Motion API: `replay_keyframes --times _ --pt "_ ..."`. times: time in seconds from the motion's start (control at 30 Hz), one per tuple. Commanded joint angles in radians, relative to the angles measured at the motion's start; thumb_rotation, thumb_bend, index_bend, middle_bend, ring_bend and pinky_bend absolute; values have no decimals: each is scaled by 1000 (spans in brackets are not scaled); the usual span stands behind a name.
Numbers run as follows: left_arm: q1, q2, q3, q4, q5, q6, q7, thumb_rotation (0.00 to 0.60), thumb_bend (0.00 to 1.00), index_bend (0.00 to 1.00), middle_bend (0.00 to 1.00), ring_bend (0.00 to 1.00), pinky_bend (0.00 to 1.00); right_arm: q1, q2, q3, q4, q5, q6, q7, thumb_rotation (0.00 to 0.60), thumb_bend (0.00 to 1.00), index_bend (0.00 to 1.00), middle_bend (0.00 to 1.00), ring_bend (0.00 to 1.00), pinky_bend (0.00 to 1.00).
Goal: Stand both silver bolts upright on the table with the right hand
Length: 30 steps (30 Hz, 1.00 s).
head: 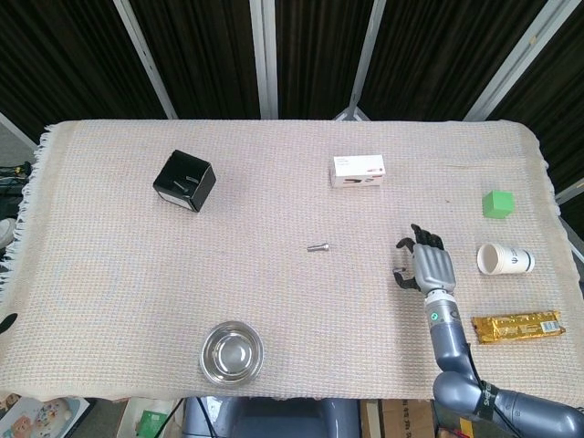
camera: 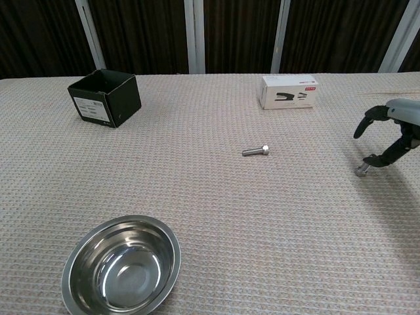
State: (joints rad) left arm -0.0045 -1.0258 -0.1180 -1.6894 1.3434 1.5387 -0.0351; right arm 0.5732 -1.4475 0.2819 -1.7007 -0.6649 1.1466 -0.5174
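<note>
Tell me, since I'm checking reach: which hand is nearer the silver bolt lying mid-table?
Right. The right hand is off to that bolt's right; the left hand is out of view.

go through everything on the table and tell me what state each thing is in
bolt: lying flat mid-table.
second bolt: upright by the right hand.
right hand: fingers apart, holding nothing.
black box: open-topped.
steel bowl: upright, empty.
paper cup: on its side.
staples box: closed.
</note>
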Motion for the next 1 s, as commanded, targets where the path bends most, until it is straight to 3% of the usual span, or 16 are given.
replay_keyframes --times 0.03,0.2,0.37,0.67,1.0 --pt "-1 0 0 1 -2 -3 -2 600 65 204 129 19 30 15 43 9 -107 -69 83 -65 600 306 279 4 0 0" --pt "-1 3 1 0 0 -6 -8 600 65 204 129 19 30 75 26 25 -232 -91 195 -239 600 248 256 0 0 0" --pt "3 9 0 2 1 -2 -26 600 65 204 129 19 30 163 -70 76 -245 -20 252 -361 600 243 249 0 0 0" --pt "2 17 -3 13 -1 -10 -61 600 65 204 129 19 30 297 -298 137 -72 100 290 -437 600 243 249 0 0 0" --pt "-4 20 -2 21 2 -25 -79 600 66 204 129 19 30 353 -453 143 139 115 269 -395 600 242 305 0 0 0"
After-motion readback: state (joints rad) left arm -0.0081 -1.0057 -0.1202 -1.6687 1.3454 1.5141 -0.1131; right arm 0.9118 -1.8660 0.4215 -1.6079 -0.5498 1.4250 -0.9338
